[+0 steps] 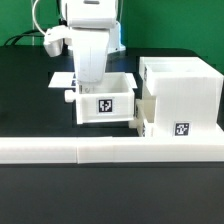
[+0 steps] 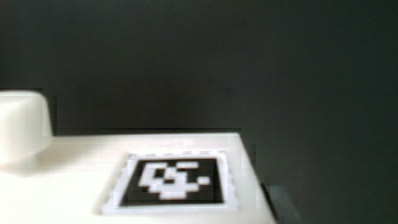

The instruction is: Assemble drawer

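The drawer's large boxy housing (image 1: pixel 180 92) stands at the exterior view's right, with a tag on its front. An open-top tray (image 1: pixel 104 103) with a front tag sits at centre, and a small knob (image 1: pixel 70 97) shows on its left side. A second small white part (image 1: pixel 146 117) sits between the tray and the housing. My gripper (image 1: pixel 87 78) reaches down from above to the tray's far left part; its fingertips are hidden there. The wrist view is blurred. It shows a white tagged surface (image 2: pixel 173 180) and a rounded white lump (image 2: pixel 18 130), with no fingers to be made out.
A long low white bar (image 1: pixel 100 150) runs across the front of the black table. The marker board (image 1: pixel 62 78) lies flat behind the tray at the exterior view's left. The housing stands close to the tray's right side.
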`<control>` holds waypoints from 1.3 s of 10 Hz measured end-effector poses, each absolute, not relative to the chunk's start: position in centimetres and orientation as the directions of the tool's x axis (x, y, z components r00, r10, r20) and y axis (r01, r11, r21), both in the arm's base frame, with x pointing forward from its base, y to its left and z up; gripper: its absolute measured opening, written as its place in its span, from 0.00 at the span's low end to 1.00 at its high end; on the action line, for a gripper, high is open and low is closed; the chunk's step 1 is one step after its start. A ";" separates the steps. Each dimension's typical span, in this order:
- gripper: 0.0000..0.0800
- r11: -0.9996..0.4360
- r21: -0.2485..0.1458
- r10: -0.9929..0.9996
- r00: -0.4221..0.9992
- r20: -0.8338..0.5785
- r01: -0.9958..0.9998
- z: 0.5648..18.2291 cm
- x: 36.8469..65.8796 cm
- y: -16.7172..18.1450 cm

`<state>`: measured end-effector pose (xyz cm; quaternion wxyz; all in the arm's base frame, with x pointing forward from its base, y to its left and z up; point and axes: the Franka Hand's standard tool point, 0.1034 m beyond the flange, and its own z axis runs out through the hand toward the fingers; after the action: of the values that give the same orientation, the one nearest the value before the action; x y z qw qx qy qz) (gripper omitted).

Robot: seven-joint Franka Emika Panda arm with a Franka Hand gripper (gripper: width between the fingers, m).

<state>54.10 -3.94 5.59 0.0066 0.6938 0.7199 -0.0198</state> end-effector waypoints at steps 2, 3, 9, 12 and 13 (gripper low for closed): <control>0.06 0.039 -0.019 0.999 -0.040 -0.036 0.999 5.6 54.1 -3.6; 0.06 0.034 -0.018 0.999 -0.035 -0.036 0.999 5.8 54.4 -3.3; 0.06 0.012 -0.012 0.999 -0.013 -0.034 1.000 6.0 55.1 -2.6; 0.06 0.016 -0.004 0.999 -0.016 -0.032 1.000 6.2 55.8 -1.7; 0.06 0.017 -0.006 0.999 -0.017 -0.031 1.000 5.9 55.7 -1.6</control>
<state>55.74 -1.59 5.86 0.0089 0.7010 0.7130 -0.0132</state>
